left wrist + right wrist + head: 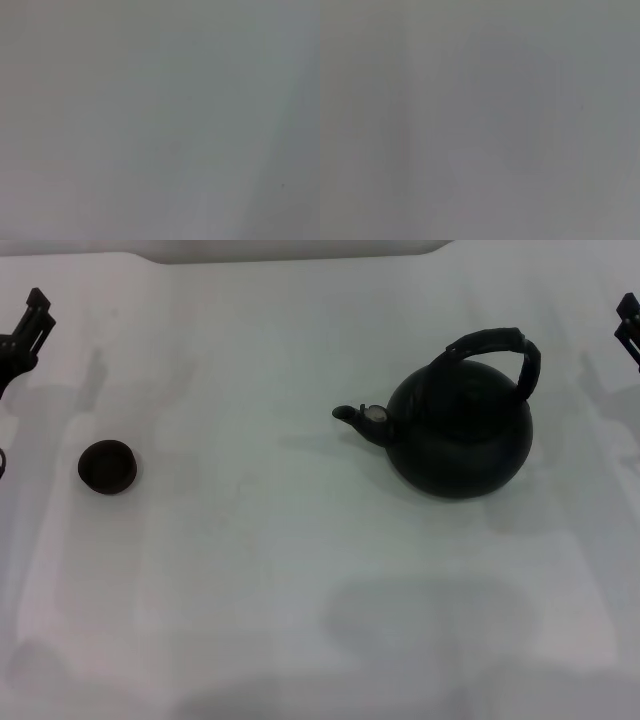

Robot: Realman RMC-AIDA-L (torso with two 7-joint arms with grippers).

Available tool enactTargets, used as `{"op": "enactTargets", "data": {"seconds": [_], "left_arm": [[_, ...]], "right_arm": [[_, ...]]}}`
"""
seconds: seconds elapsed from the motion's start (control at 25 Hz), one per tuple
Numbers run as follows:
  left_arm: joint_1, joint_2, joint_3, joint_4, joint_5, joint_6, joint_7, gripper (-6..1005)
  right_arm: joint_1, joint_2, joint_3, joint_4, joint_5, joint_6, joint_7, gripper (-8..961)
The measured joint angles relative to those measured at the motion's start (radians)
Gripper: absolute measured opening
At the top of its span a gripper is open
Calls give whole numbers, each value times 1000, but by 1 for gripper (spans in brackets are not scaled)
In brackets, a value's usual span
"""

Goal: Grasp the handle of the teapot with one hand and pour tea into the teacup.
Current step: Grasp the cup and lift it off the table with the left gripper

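While the left arm moves and the right sits parked, we note teapot [460, 435] right of centre, handle [497, 352] arched above, spout pointing left, teacup [107, 466] far left, left gripper [22, 332] upper left edge, right gripper [629, 328] upper right edge, jaw state we cannot tell.

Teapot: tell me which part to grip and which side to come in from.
Grip the handle, the arched bail standing above the teapot; its top span sits clear of the round body, leaving room for fingers. Come from above on the robot's right: the right tool at the table's right edge is nearest, and the spout faces left toward the teacup.
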Motion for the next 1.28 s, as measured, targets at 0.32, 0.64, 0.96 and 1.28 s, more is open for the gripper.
{"op": "enactTargets", "data": {"seconds": [0.32,0.64,0.96,1.28], "left_arm": [[10,-4,-2,-81,-93,133,130,881],[4,-6,-2,-115,-126,146,164,882],[4,-4,-82,-146,-127,144,166,883],[3,0,-123,-159,-117,144,162,881]], "right_arm": [[0,1,0,-5,0,-1,3,854],[-1,3,-2,-12,33,0,4,854],[4,3,0,-8,34,0,4,854],[6,3,0,-10,53,0,3,854]]}}
